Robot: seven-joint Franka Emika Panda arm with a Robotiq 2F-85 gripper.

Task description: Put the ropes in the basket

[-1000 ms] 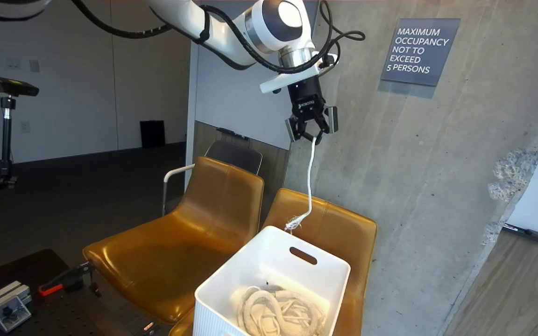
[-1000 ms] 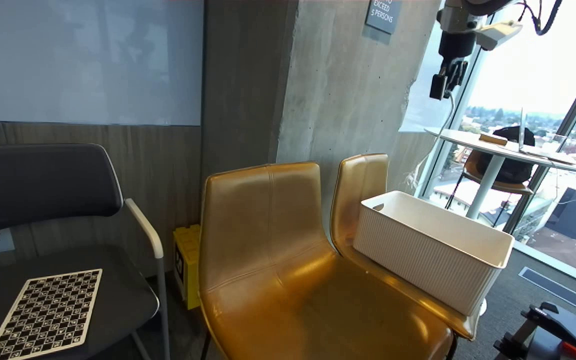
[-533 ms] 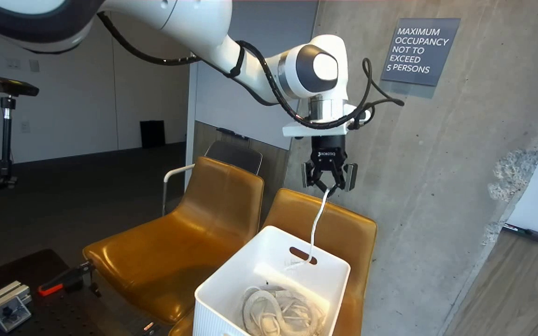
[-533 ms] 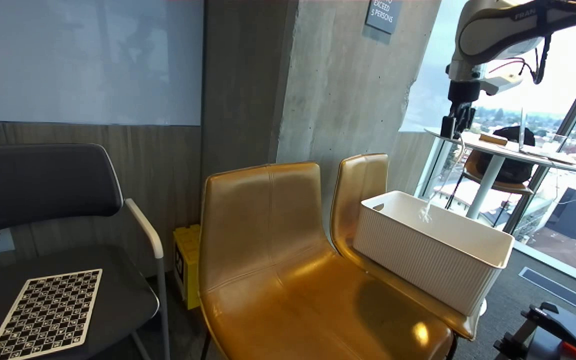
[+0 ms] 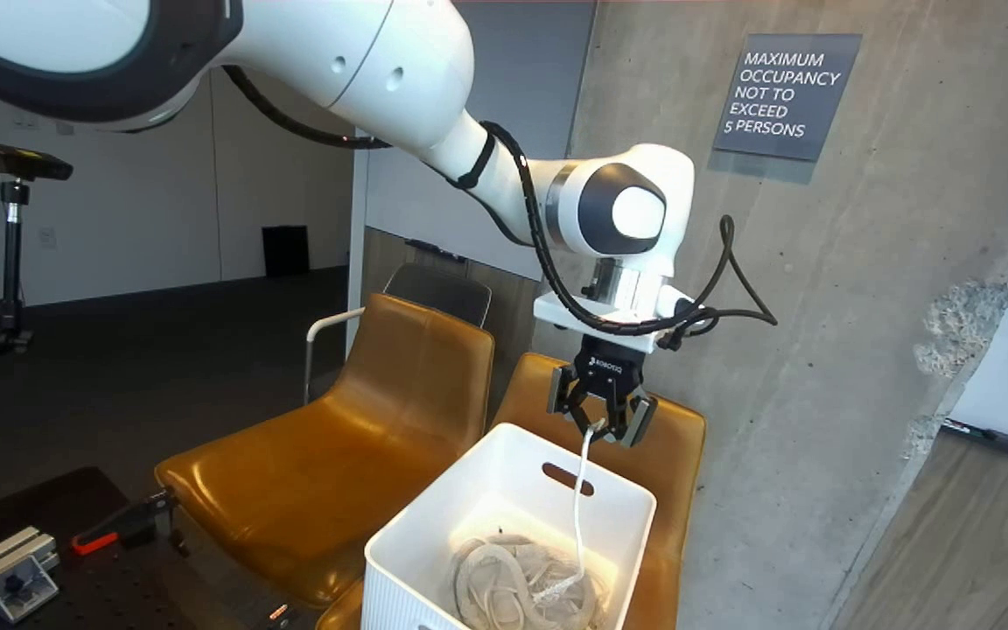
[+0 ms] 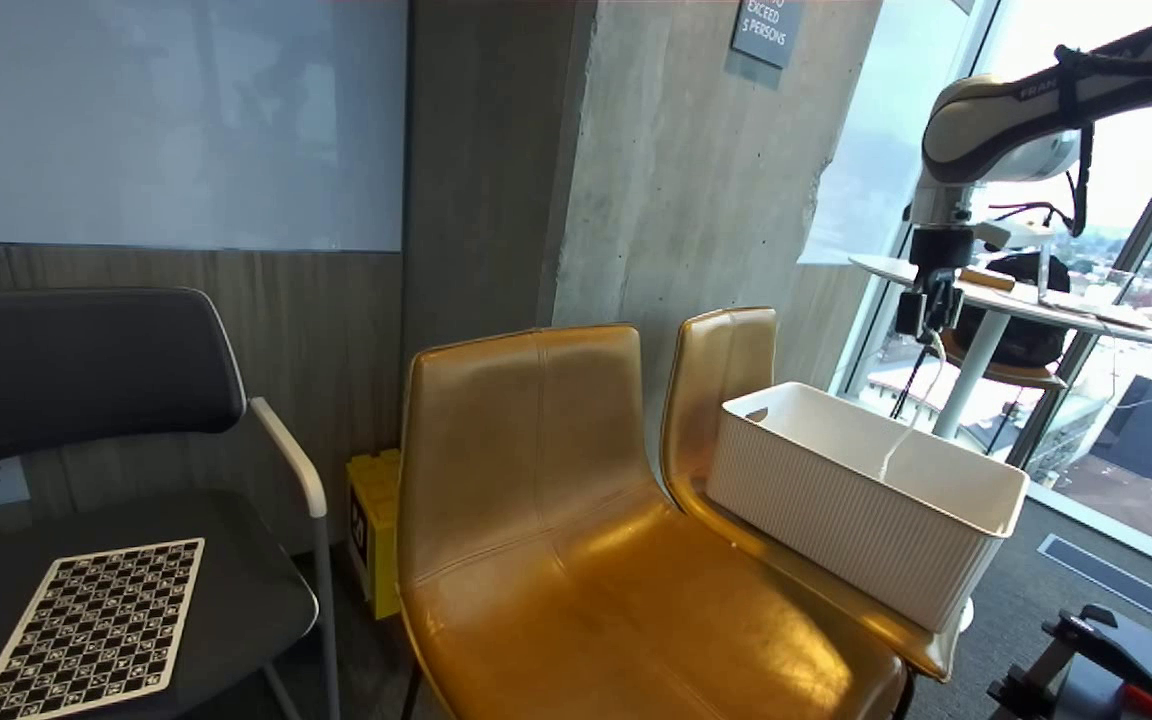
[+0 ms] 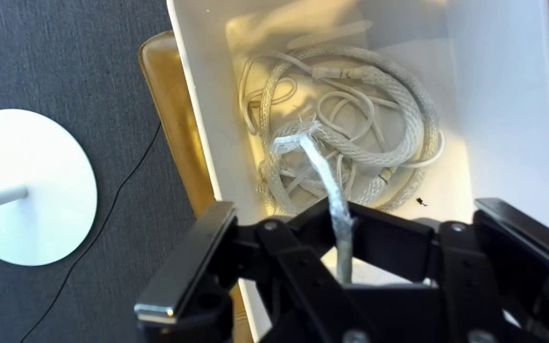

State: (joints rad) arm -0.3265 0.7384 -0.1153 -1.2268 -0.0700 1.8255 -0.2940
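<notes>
Concrete forms one grey wall (image 5: 854,262), near a tall window (image 6: 1031,40) and above dark flooring (image 7: 112,62). Two glossy mustard-brown chairs (image 6: 556,620) stand side by side, a third brown chair (image 6: 1031,376) beyond, one dark chair (image 6: 86,380) nearby. One white basket (image 6: 836,505), ribbed outside, sits on the seat of the mustard-brown one nearer the window. One gripper (image 5: 602,430) hangs over it, fingertips pinched together on one end of a thin white rope (image 7: 327,177). Cream ropes (image 7: 412,124) lie inside the basket in overlapping loops, some thick and braided, some thin and smooth; I cannot tell how many. The thin white rope dangles in over them, its lower end frayed.
</notes>
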